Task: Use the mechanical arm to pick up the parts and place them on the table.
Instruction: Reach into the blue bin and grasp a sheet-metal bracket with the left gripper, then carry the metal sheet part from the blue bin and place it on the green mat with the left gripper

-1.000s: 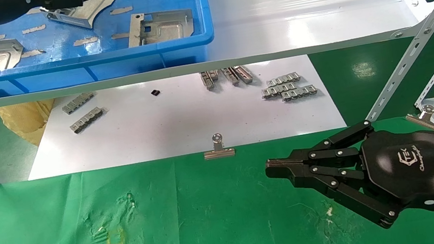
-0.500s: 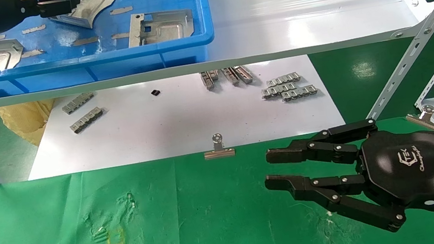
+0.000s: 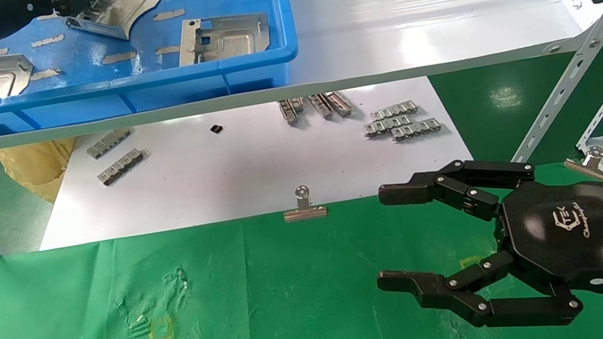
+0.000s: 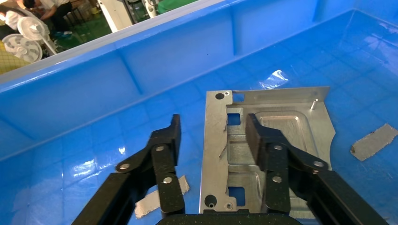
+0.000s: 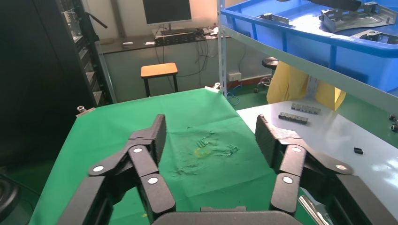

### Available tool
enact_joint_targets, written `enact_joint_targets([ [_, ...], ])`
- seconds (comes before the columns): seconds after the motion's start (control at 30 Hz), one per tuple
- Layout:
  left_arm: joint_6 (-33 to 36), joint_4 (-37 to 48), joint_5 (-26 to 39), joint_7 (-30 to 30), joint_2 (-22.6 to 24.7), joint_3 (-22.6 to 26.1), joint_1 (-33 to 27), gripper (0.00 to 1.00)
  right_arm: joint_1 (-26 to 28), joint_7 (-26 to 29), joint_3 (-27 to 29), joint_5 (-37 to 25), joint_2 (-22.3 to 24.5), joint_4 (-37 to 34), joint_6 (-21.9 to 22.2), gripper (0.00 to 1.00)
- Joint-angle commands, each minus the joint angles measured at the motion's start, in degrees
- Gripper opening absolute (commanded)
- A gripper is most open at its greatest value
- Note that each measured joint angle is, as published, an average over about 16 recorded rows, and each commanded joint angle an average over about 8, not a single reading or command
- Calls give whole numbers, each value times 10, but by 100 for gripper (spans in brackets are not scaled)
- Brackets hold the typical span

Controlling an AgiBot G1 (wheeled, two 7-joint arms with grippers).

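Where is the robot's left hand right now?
In the head view, the left hand is up at far left inside the blue bin, open over a silver part.

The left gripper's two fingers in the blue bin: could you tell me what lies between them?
In the left wrist view, the left gripper is open; between its fingers lie one long edge of a part and a strip of bare bin floor.

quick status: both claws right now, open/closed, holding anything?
Left claw: open, fingers straddling one edge of a part in the blue bin, not gripping it.
Right claw: open, empty, over the table.
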Motion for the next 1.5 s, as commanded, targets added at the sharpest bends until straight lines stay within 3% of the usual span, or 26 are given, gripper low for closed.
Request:
enact_joint_targets([
  [0.03,-4,2,1,-1,2,0,-1,0,0,0,0,0,0,0,0,100],
  [0.57,14,-13,-13,-9,-8,-9,-20,0,0,0,0,0,0,0,0,100],
  [0.73,105,-32,-40,9,-34,-27,-28,0,0,0,0,0,0,0,0,100],
  [1.13,454,-92,-95,96,-103,-48,7,0,0,0,0,0,0,0,0,100],
  [1.3,489,-187,-137,125,-131,-28,65,0,0,0,0,0,0,0,0,100],
  [1.5,486,-338,-214,145,-202,29,155,0,0,0,0,0,0,0,0,100],
])
